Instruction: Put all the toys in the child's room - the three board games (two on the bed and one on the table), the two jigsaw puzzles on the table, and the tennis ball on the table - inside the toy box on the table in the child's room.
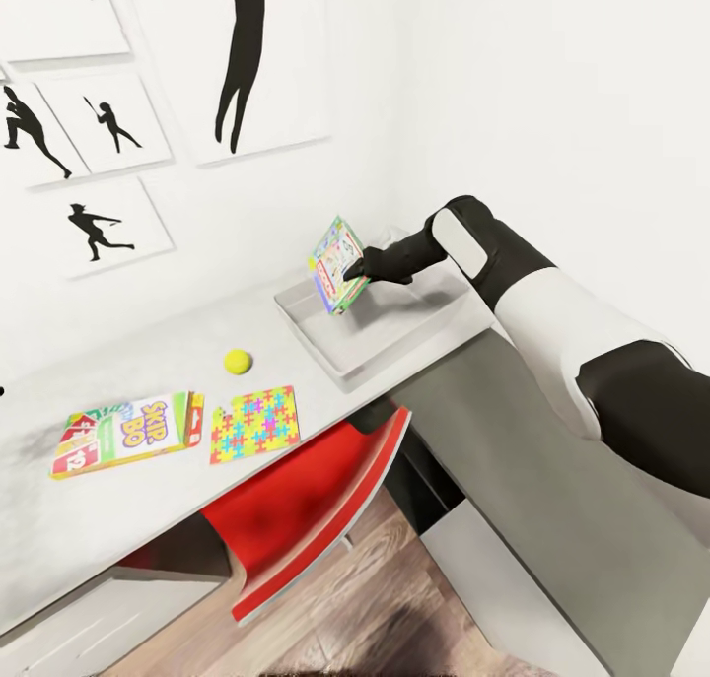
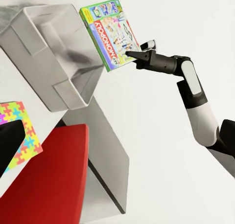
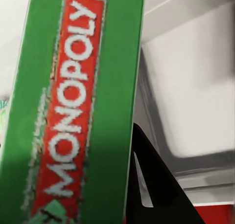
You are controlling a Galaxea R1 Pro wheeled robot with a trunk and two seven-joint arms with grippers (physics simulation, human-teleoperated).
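Monopoly box [image 1: 335, 264] sits pinched in the right gripper [image 1: 358, 268], tilted above the toy box [image 1: 394, 337] at the table's [image 1: 148, 381] two o'clock end. Judged next: lower and release it inside. Left gripper's state cannot be told.

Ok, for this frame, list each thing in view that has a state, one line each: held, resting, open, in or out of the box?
Monopoly box: held tilted above the toy box, not yet inside.
Right tool: shut on the Monopoly box.
Toy box: open-topped, on the table.
Skip-Bo box: flat on the table, outside the toy box.
Jigsaw puzzle: flat on the table.
Tennis ball: resting on the table.
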